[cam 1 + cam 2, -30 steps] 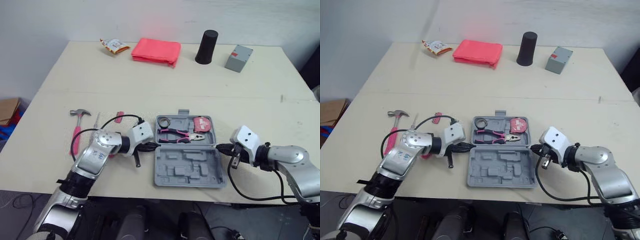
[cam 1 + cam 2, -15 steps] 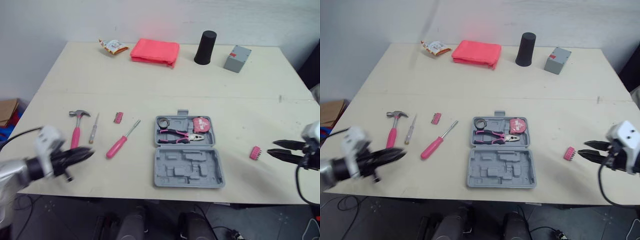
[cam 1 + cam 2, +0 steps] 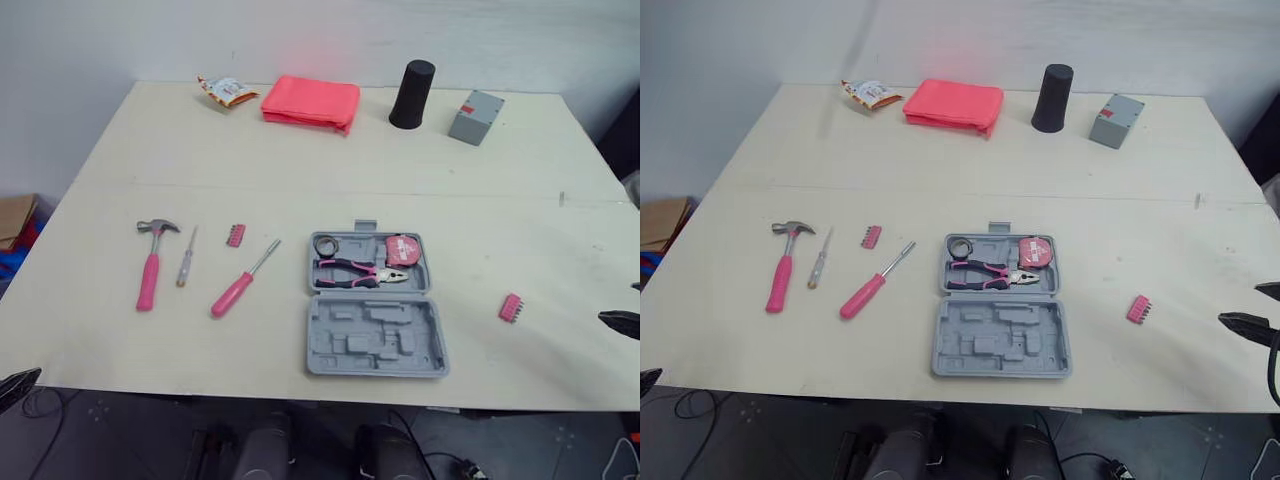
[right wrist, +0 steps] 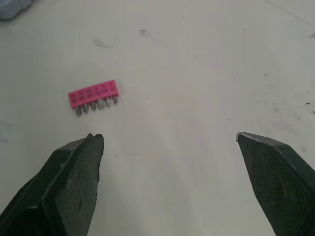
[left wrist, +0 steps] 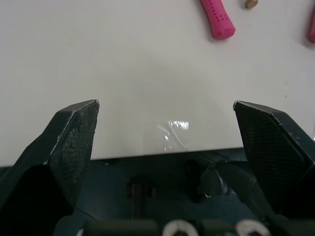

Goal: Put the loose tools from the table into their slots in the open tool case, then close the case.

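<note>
Both my arms have swung out from the middle of the table (image 3: pixel 300 160) since a second ago, when they flanked the case, and now sit at its outer edges. My left gripper (image 5: pixel 166 105) hangs at the near left corner, jaws wide apart and empty, looking across the table's near edge toward the butt of the hammer (image 3: pixel 148 270). That hammer lies left of centre, head away from me. Just right of it is the thin screwdriver (image 3: pixel 186 262), then the left bit strip (image 3: pixel 236 235) a little farther back, then the pink-handled screwdriver (image 3: pixel 240 285) lying aslant. All four are apart from one another and untouched. In the middle the tool case (image 3: pixel 375 345) lies open and flat. Its far half holds the pliers (image 3: pixel 362 270) and the tape measure (image 3: pixel 404 247); the moulded recesses of its near half are bare. To the right, well clear of the case, the right bit strip (image 4: pixel 93 97) lies loose on the table. My right gripper (image 4: pixel 170 140) faces it from the right edge, jaws likewise spread wide with nothing between them. As I judge it, the job stands at its opening step: no loose tool is yet stowed and the lid is still down flat. The likeliest next move is a short reach in with the right arm, fingers straddling the strip across its narrow width, and a low, flat pinch, since the piece is thin against the tabletop.
</note>
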